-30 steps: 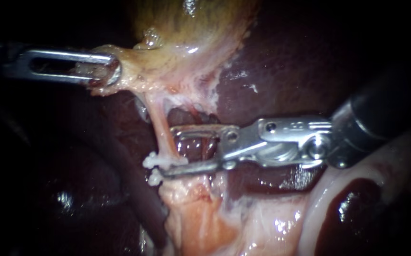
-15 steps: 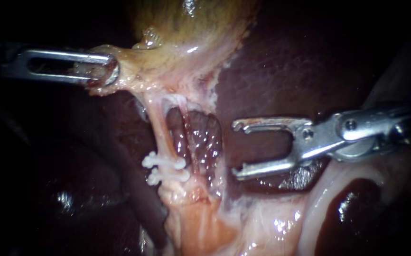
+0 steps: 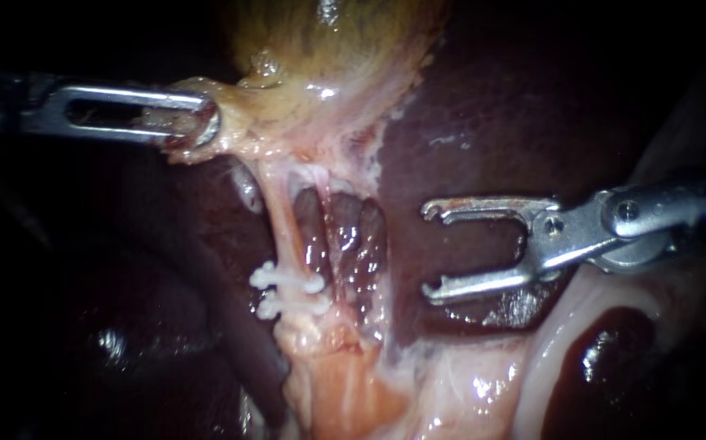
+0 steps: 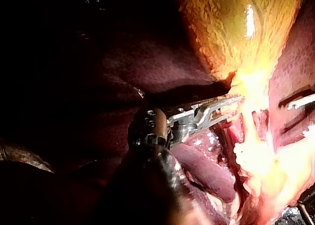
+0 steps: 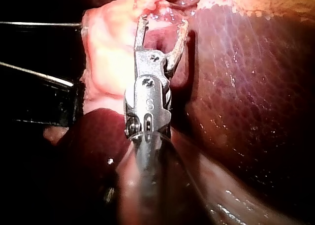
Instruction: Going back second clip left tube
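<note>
Two white plastic clips (image 3: 289, 292) lie side by side across the thin pale left tube (image 3: 282, 224), the right instrument's forked tool (image 3: 426, 251) gaping wide and empty over the dark red liver (image 3: 483, 106) clear of them, the left instrument's slotted tool (image 3: 205, 126) clamped on the yellow gallbladder (image 3: 328, 57) edge.

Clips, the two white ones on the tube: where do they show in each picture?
Endoscope view: clips on the left tube, across from the right instrument, jaws open.
Left wrist view: pale in glare, beside the left instrument, which grips the gallbladder.
Right wrist view: not made out.
Shared landmark: the right instrument's open jaws, in all three.
</note>
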`<state>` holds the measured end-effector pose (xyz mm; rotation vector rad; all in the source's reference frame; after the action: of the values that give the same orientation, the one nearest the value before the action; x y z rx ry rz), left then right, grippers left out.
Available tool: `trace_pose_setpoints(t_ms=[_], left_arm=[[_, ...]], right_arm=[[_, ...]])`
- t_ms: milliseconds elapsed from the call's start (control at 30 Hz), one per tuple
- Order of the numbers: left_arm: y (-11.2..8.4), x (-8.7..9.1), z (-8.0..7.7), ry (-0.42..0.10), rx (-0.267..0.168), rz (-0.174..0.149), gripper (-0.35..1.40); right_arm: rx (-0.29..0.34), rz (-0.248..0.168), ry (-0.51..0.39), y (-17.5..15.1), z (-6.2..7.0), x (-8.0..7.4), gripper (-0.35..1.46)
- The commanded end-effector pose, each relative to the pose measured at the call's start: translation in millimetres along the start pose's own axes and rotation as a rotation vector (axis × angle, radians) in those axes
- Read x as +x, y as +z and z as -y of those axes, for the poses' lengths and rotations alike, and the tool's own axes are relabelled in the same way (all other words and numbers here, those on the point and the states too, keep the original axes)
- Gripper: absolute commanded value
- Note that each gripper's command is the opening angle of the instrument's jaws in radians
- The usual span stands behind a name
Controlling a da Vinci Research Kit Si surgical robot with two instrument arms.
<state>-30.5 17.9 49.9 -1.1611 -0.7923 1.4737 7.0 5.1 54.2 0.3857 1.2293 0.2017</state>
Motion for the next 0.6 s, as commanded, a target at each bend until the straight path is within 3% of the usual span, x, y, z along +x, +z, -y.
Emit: trace_pose_setpoints(t_ms=[33, 300, 600], left_arm=[[0.4, -0.2, 0.1, 0.0, 0.004, -0.002, -0.35], [3.4, -1.1, 1.1, 0.008, -0.003, 0.001, -0.35], [4.3, -1.5, 1.7, 0.012, 0.0, 0.01, -0.35]], right_arm=[[0.0, 0.0, 0.0, 0.0, 0.0, 0.0, 0.5], [0.0, 0.0, 0.0, -0.1, -0.1, 0.0, 0.5], [0.001, 0.0, 0.0, -0.1, 0.0, 0.0, 0.5]])
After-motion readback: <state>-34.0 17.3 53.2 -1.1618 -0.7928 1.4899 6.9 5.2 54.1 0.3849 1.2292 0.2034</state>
